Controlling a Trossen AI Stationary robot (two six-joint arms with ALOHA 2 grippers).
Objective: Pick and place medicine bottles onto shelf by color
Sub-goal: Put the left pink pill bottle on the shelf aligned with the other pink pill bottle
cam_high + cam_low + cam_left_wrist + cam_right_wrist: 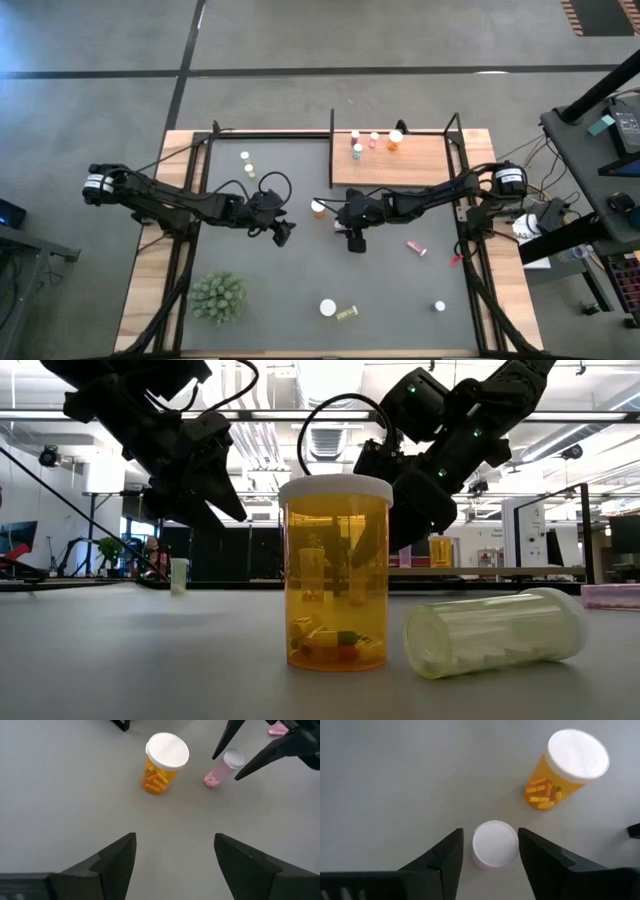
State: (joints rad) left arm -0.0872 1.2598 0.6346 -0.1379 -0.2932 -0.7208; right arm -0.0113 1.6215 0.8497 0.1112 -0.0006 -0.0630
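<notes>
A pink medicine bottle [495, 845] with a white cap stands upright on the dark mat. My right gripper [490, 851] is open, one finger on either side of the bottle, with a small gap at each. An orange bottle [318, 208] stands just beside it. My left gripper [283, 234] hangs open over bare mat and faces both bottles. The shelf [420, 165], a light wooden board at the far edge, carries several small bottles, one of them orange [395, 139].
Two small bottles [247, 164] stand far left on the mat. A pink bottle [416, 247] lies right of my right gripper. Near the front edge are an orange bottle [336, 575], a yellow-green one lying down [495, 632], a white one [439, 306] and a spiky green plant [218, 297].
</notes>
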